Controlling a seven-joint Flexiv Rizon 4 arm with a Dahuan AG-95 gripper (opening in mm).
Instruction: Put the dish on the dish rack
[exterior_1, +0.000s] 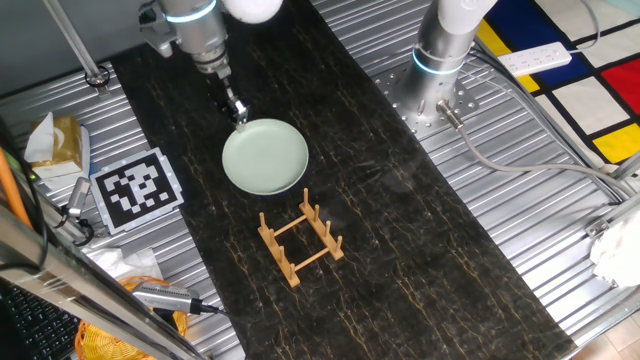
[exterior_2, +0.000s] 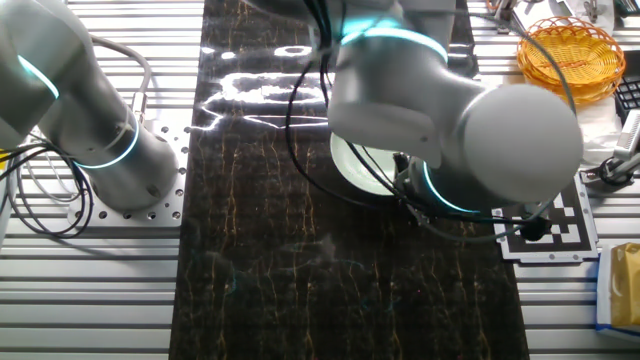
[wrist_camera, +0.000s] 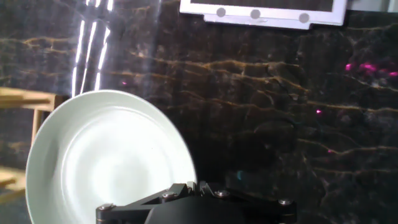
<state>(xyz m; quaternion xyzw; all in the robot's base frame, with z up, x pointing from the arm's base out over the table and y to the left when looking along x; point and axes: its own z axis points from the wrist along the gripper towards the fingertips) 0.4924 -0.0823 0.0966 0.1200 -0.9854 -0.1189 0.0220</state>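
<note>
The pale mint-green dish (exterior_1: 265, 157) is held up above the dark mat, just behind the small wooden dish rack (exterior_1: 300, 240). My gripper (exterior_1: 238, 115) is at the dish's far-left rim. In the hand view the dish (wrist_camera: 106, 162) fills the lower left, and my gripper (wrist_camera: 196, 186) has its fingertips nearly together on the rim. The rack (wrist_camera: 25, 99) shows at the left edge there. In the other fixed view my arm hides the gripper and the rack, and only a sliver of the dish (exterior_2: 355, 165) shows.
A second arm's base (exterior_1: 440, 60) stands at the back right. A black-and-white marker card (exterior_1: 138, 188) lies left of the dish. A tissue box (exterior_1: 55, 140), tools and an orange basket (exterior_2: 570, 55) sit off the mat. A power strip (exterior_1: 535, 60) lies at the far right.
</note>
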